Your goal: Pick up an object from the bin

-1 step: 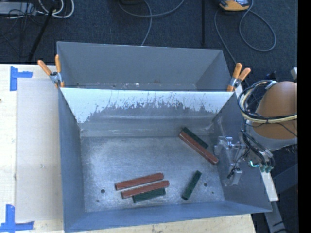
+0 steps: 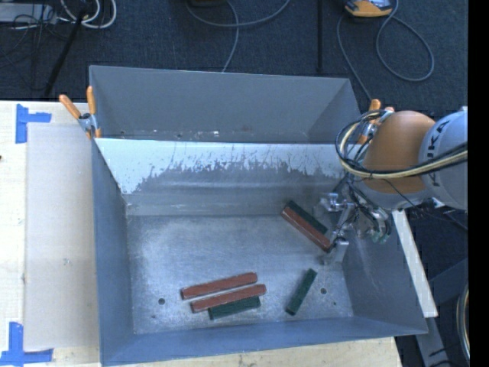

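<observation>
My gripper (image 2: 337, 234) hangs low over the right side of the bin, near its right wall. Its tip meets the right end of a reddish-brown bar (image 2: 304, 228) that lies slanted on the bin floor, with a dark green bar (image 2: 303, 212) right along its upper side. Whether the brown bar is gripped is unclear. A single dark green bar (image 2: 300, 292) lies just below the gripper, toward the front of the bin.
At the front middle of the bin lie two reddish-brown bars (image 2: 220, 285) side by side with another dark green bar (image 2: 234, 307) beneath them. The arm with its orange cover and cables comes in over the right rim.
</observation>
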